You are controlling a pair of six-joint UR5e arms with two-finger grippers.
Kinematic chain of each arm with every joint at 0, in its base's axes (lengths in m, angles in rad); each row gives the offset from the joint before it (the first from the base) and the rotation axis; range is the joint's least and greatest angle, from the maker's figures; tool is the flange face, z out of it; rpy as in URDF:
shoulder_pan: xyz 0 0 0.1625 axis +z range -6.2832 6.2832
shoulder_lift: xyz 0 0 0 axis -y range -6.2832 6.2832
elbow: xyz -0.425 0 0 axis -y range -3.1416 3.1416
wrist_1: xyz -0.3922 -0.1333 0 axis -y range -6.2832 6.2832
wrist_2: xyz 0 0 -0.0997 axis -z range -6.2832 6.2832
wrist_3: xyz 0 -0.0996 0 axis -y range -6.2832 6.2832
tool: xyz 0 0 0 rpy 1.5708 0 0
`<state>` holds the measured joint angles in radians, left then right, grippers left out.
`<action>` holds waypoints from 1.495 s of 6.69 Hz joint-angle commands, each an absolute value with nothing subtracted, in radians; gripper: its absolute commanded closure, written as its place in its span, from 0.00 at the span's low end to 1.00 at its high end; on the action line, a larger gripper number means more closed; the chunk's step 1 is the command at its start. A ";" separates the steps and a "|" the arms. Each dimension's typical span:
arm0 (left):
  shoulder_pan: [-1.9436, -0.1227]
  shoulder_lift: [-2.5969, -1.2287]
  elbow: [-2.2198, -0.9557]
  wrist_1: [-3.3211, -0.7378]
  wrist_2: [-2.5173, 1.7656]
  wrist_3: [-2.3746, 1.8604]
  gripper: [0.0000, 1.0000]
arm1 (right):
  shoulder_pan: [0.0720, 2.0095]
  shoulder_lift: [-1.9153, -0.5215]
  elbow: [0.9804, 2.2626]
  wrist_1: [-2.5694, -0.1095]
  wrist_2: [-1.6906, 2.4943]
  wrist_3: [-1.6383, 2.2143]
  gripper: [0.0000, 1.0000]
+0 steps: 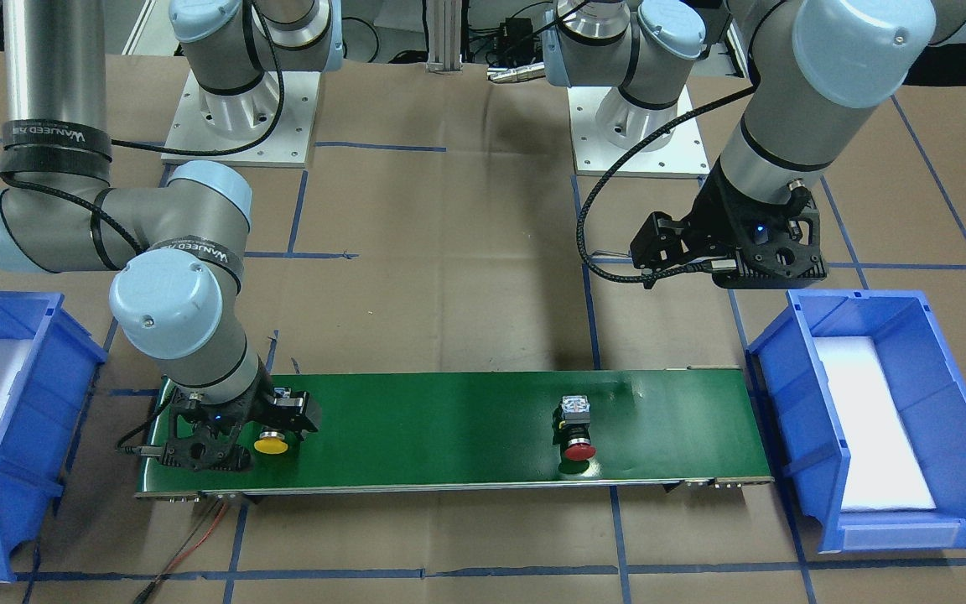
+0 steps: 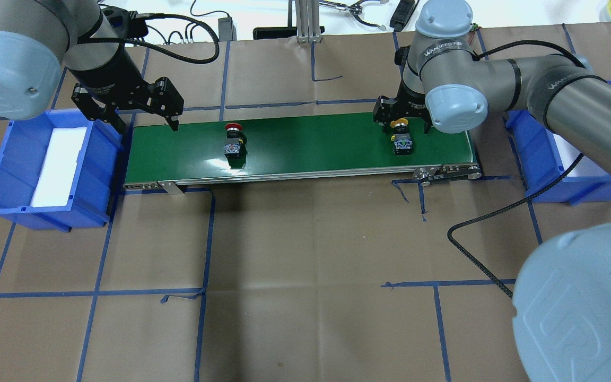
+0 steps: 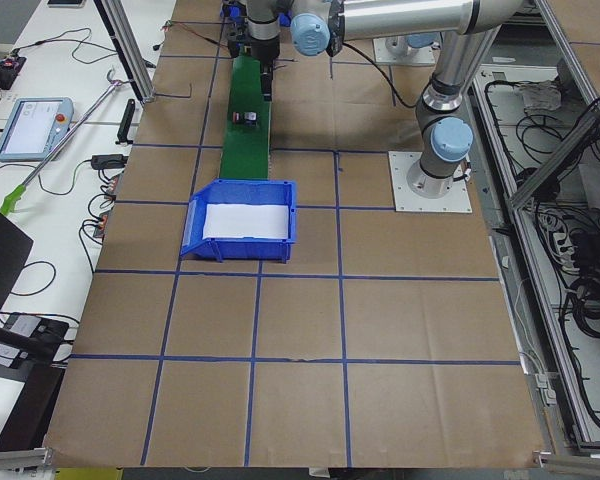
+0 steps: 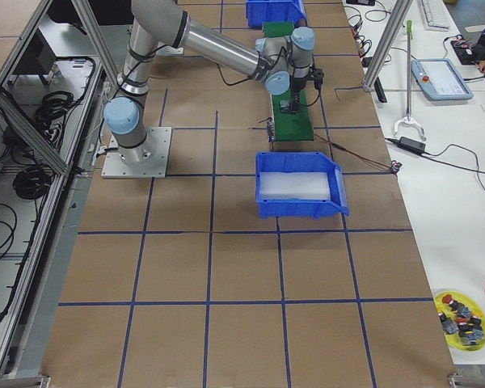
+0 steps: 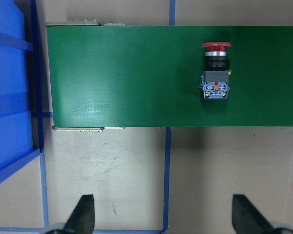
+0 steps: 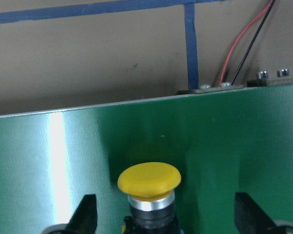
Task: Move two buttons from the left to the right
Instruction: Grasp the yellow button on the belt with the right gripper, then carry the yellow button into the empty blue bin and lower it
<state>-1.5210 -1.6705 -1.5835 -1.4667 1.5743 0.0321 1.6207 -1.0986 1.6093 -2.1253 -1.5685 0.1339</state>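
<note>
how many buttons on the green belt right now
2. The red button lies toward the belt's left end; the yellow button near its right end, between the fingers of the open right gripper. None appears hidden.

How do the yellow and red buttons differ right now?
The yellow button lies near the green belt's right end; the red button lies left of its middle. The yellow button sits between the right gripper's open fingers, ungripped; the red button has no fingers around it. Both lie on their sides on the belt, caps pointing away from the robot.
</note>
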 commanded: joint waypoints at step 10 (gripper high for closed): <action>-1.522 -1.669 -1.583 -1.466 1.572 0.032 0.00 | 1.217 -1.161 1.284 -1.634 -1.560 -0.384 0.96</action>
<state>-1.5218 -1.6700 -1.5831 -1.4665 1.5723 0.0323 1.3220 -1.1387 1.2928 -1.6501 -1.5618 -0.2380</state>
